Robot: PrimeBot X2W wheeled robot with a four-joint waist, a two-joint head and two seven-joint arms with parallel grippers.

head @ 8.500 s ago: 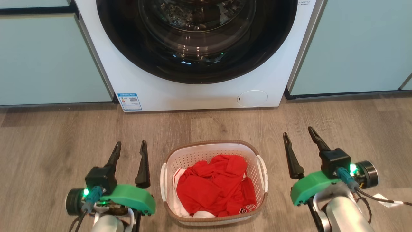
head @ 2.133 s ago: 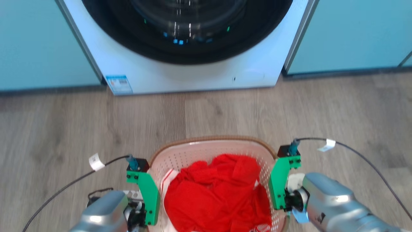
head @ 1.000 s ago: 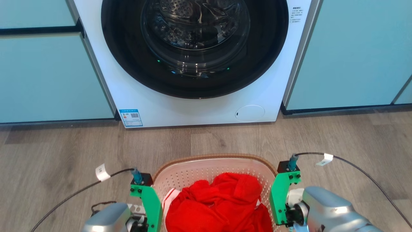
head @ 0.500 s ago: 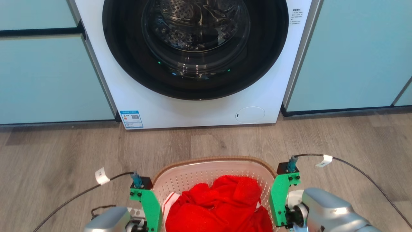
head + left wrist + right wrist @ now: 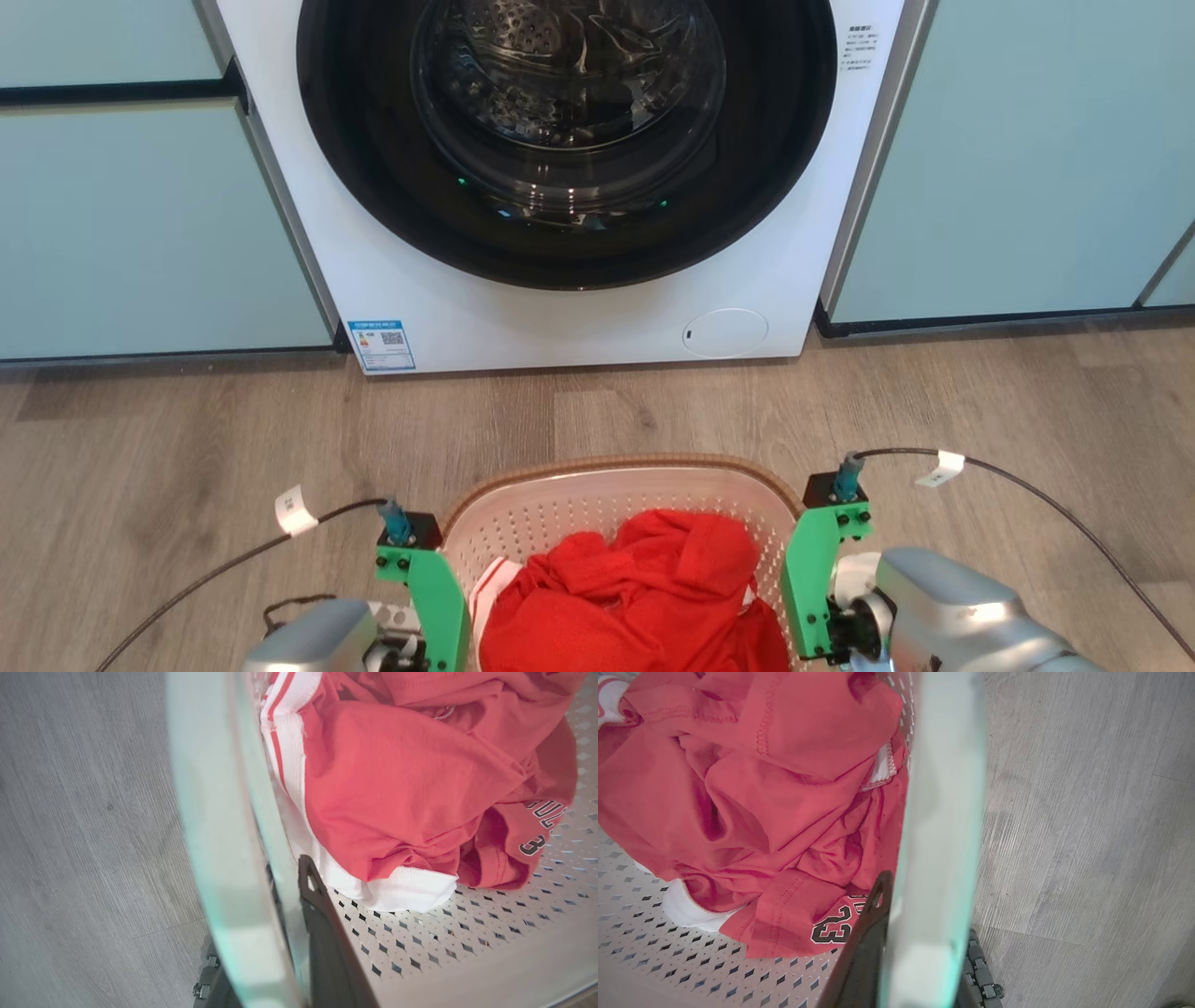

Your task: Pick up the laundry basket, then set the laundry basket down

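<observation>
Laundry basket (image 5: 579,509) upright, mouth up; long axis unclear.

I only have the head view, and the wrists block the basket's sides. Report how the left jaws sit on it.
Observer: In the left wrist view, the left jaws are shut on the laundry basket's white left handle. One dark finger is inside and the other is mostly hidden behind the handle.
Operator: Now the right side.
Observer: The right jaws pinch the right handle the same way, with one finger inside the basket wall.
Operator: Check the load near that finger.
Observer: The red garment lies close to it, and a printed 23 shows beside the fingertip.
</observation>
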